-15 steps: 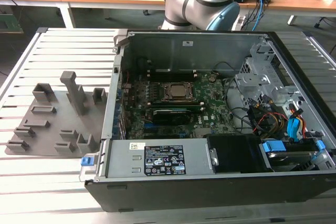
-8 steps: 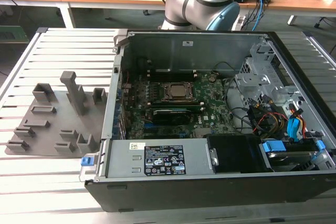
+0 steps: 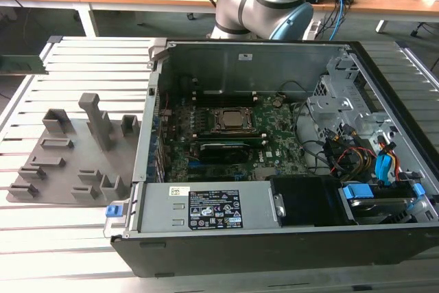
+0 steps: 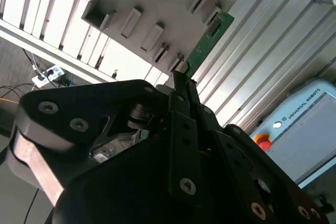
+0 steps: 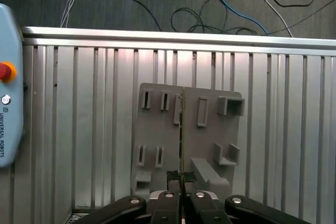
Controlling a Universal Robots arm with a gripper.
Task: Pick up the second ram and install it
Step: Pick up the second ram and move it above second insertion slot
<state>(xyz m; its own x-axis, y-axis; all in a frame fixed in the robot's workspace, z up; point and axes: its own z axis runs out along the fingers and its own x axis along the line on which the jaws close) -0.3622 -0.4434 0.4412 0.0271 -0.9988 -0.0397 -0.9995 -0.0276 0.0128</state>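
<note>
pincer (image 5: 181,176): clamped on one end of the second ram (image 4: 210,38), a finger pressed on each face, as both wrist views show
second ram: thin green stick jutting straight out from the fingertips, edge-on in the first wrist view, held over the holder plate (image 5: 157,129)
holder plate: grey, with upright blocks and slots, lying flat on the desk (image 5: 79,129)
desk: ribbed metal slats
control box (image 5: 8,108): pale blue with a red button, off to one side of the plate
computer case (image 3: 274,241): open, on the exterior view's right of the plate, well apart from the ram, with its square processor socket (image 3: 230,120) exposed
</note>
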